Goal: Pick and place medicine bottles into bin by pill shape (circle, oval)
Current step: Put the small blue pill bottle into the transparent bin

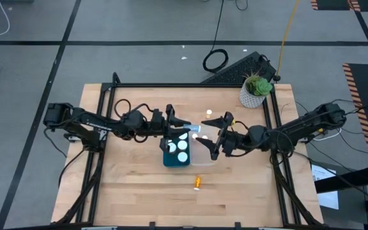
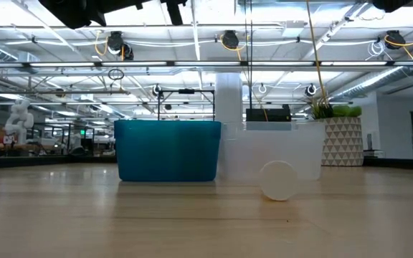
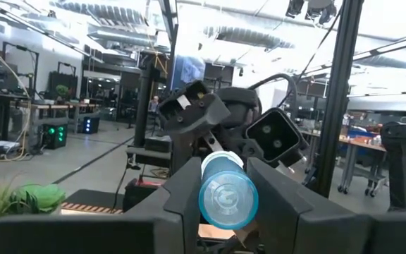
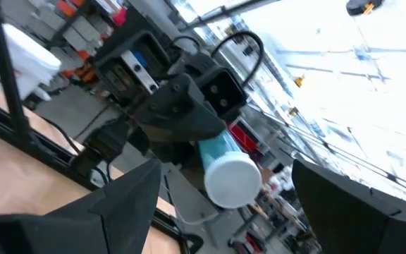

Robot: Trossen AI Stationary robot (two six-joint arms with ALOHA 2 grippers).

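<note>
Pale wood-grain table (image 1: 139,185) — smooth, faintly glossy; translucent teal plastic bottle (image 3: 224,194) — white cap.

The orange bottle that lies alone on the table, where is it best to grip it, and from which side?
Grip the orange bottle at its amber body, from straight above, with the fingers closing on its two long sides. It lies on its side, white cap toward the low camera, so it may roll sideways. The right gripper is open; the left gripper holds a teal bottle.
</note>
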